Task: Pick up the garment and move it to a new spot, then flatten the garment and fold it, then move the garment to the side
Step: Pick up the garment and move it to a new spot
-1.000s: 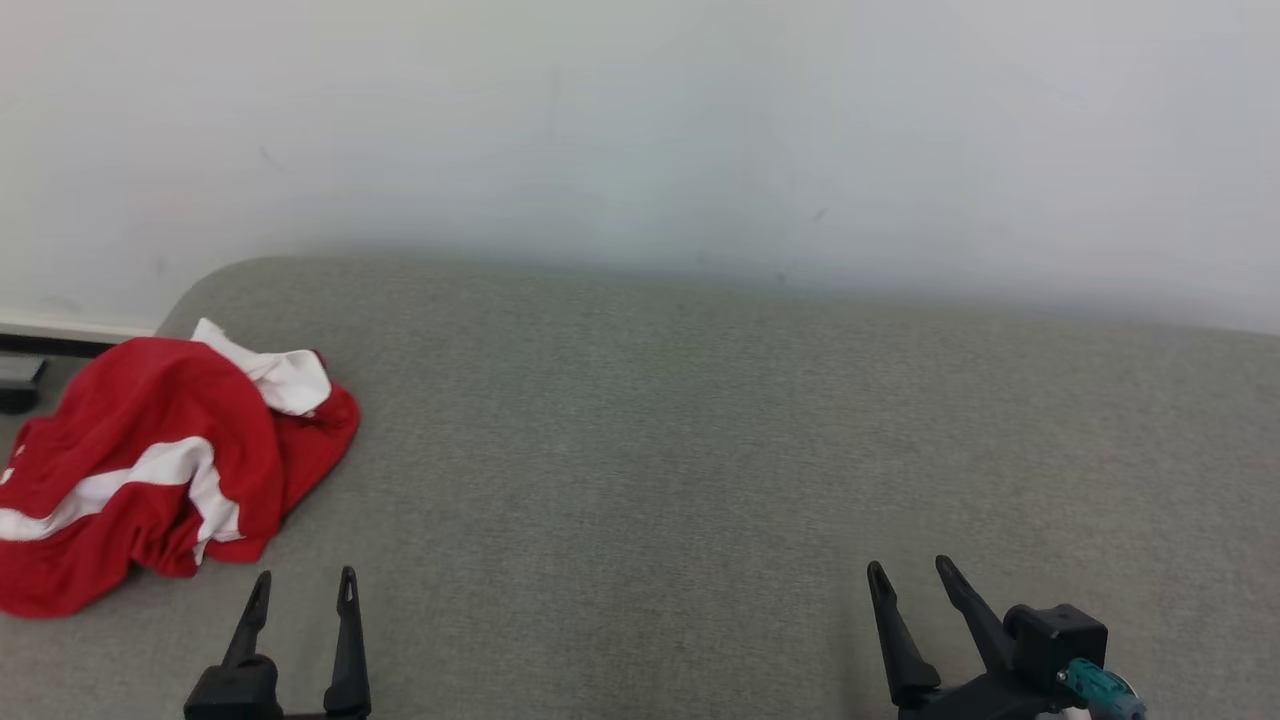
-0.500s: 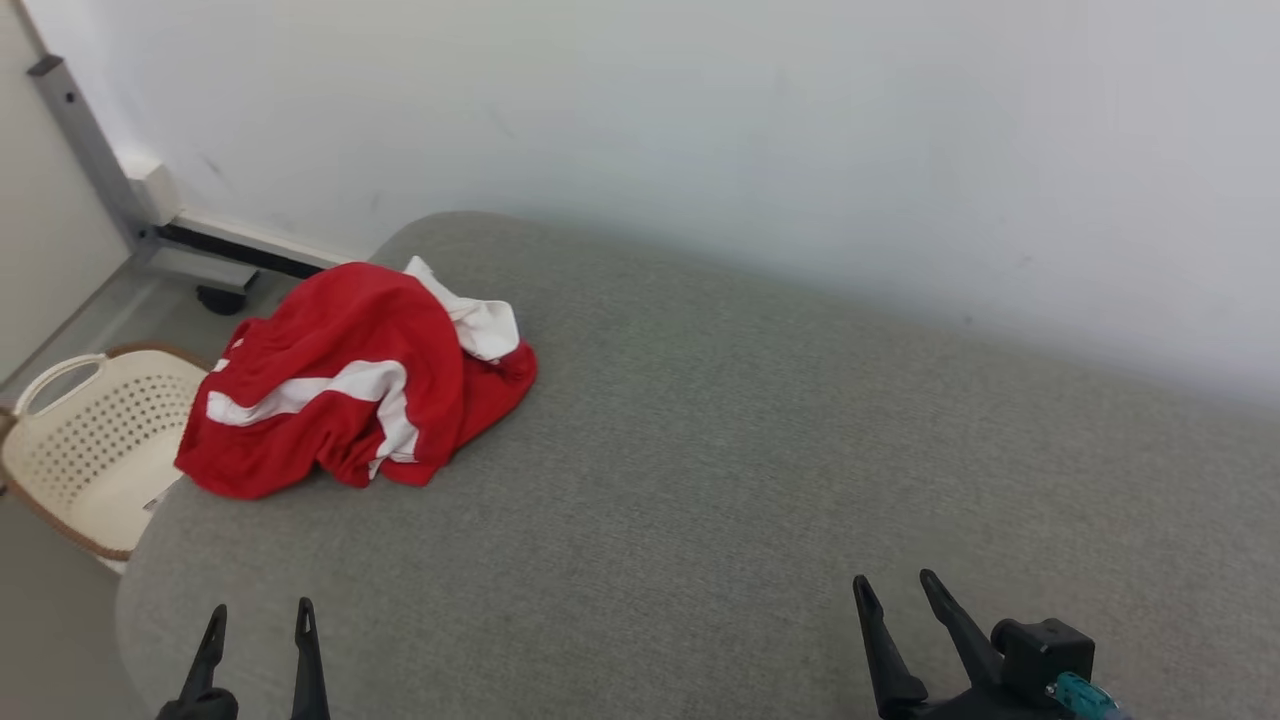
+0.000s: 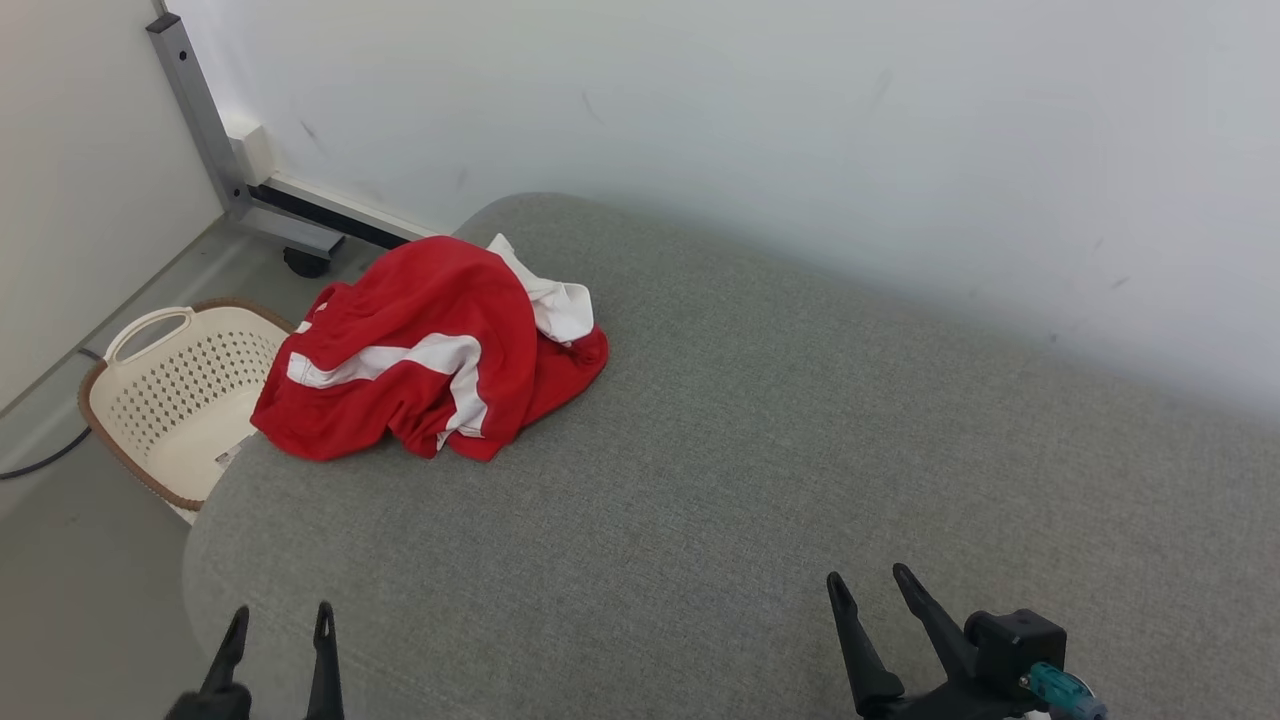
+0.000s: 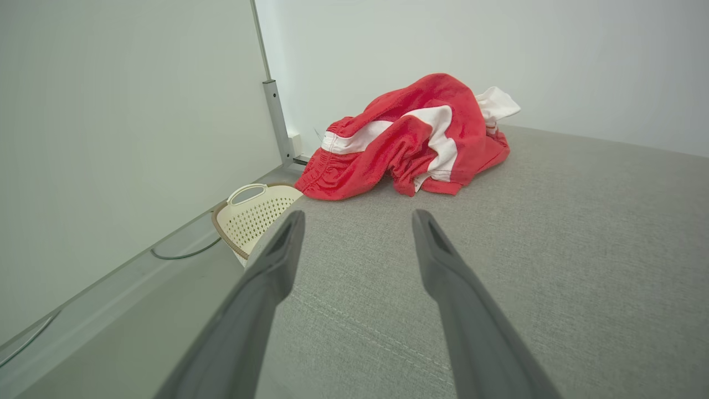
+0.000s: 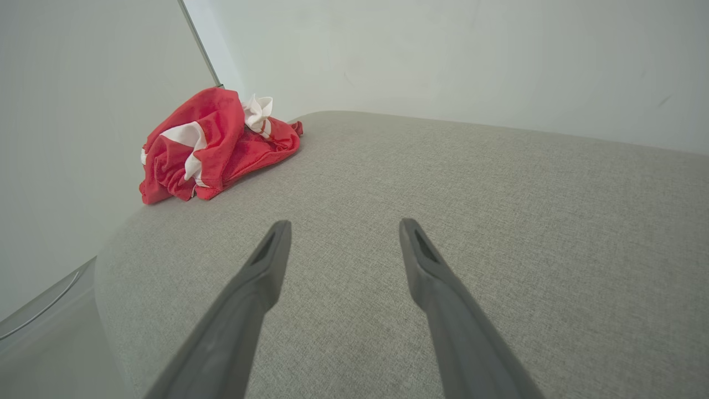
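Red cloth with white bands: the garment (image 3: 430,350) lies crumpled in a heap straight ahead of your left gripper (image 3: 278,622) and slightly to its inner side, well apart from the fingertips. From your right gripper (image 3: 868,585) it sits much farther off, ahead and well out to that gripper's left. Both grippers hover low over the grey padded surface (image 3: 760,450) with their jaws spread wide and nothing between them.

The heap sits at the rounded corner of the surface. Its outer edge reaches the rim there, and you can't tell from here whether it hangs over. A pale perforated basket (image 3: 170,390) stands on the floor just beyond that edge, on the outer side of your left gripper.

Expect the fabric to be light, thin and limp, probably a smooth sports knit. It will give no resistance, will drape as soon as you lift it, and may slip out of a shallow pinch. Nothing about it looks fragile.

The left gripper is the natural one to reach with. Aim for a bunched part, not a single layer. The puckered, gathered edge (image 4: 327,174) nearest that gripper looks thickest and should hold best between the fingers. Come in low and close on a full fold. Draw the heap inward, away from the rim, so that loose cloth does not slide off toward the basket.
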Controlling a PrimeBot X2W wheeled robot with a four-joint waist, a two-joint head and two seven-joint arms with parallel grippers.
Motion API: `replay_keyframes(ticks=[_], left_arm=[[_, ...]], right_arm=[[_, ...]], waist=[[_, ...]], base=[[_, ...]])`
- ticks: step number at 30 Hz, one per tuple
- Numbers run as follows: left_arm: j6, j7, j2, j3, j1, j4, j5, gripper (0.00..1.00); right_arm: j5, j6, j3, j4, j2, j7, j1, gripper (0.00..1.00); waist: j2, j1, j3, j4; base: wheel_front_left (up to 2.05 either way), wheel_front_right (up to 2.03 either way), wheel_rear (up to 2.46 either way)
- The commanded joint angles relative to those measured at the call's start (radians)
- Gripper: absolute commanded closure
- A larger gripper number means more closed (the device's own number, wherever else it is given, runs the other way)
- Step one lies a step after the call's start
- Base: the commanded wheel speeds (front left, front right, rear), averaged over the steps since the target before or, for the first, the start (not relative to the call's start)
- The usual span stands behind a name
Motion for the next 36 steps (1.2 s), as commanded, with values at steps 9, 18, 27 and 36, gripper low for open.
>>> replay_keyframes(ticks=[9, 18, 27, 36], left_arm=[[-0.086, 0.117, 0.036, -0.031, -0.318, 0.162, -0.053, 0.0], [-0.106, 0.27, 0.062, -0.004, -0.586, 0.373, -0.13, 0.0], [-0.118, 0.381, 0.118, 0.011, -0.76, 0.56, -0.187, 0.0], [-0.02, 0.419, 0.185, 0.01, -0.821, 0.673, -0.149, 0.0]], right_arm=[[-0.041, -0.002, -0.006, -0.046, -0.002, 0.041, 0.0, 0.0], [-0.123, -0.002, -0.011, -0.164, -0.007, 0.124, -0.013, 0.0], [-0.144, -0.002, -0.035, -0.315, -0.043, 0.193, 0.005, 0.0], [-0.142, -0.002, -0.031, -0.367, -0.042, 0.207, 0.023, 0.0]], waist=[[0.0, 0.0, 0.059, -0.046], [0.0, 0.0, 0.209, -0.204], [0.0, 0.0, 0.345, -0.316], [0.0, 0.0, 0.385, -0.356]], base=[[0.0, 0.0, 0.0], [0.0, 0.0, 0.0], [0.0, 0.0, 0.0], [0.0, 0.0, 0.0]])
